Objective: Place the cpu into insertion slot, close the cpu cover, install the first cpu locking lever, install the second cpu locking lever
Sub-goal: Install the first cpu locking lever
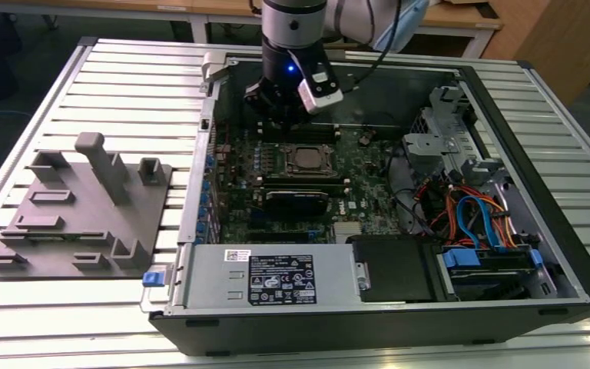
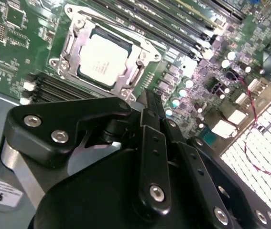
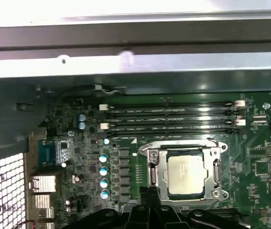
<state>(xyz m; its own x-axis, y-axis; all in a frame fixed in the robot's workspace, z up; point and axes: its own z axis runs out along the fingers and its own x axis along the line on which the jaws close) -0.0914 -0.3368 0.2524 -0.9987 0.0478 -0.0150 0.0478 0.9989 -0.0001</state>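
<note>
Fingers pressed together and empty, the gripper (image 1: 280, 123) hangs near the seated cpu (image 1: 310, 160), which lies at five o'clock in the exterior view.

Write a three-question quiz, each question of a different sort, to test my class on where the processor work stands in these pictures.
1. True or false: the cpu is held in the end effector, lifted clear of the board.
2. Multiple choice: the cpu cover is A) lying flat around the chip, B) standing upright, C) missing altogether.
3. Fill in: in the first wrist view, the end effector is on the side of the cpu opposite the long black slots meant for ______ modules.

Key: 1 false; 2 A; 3 memory.
</note>
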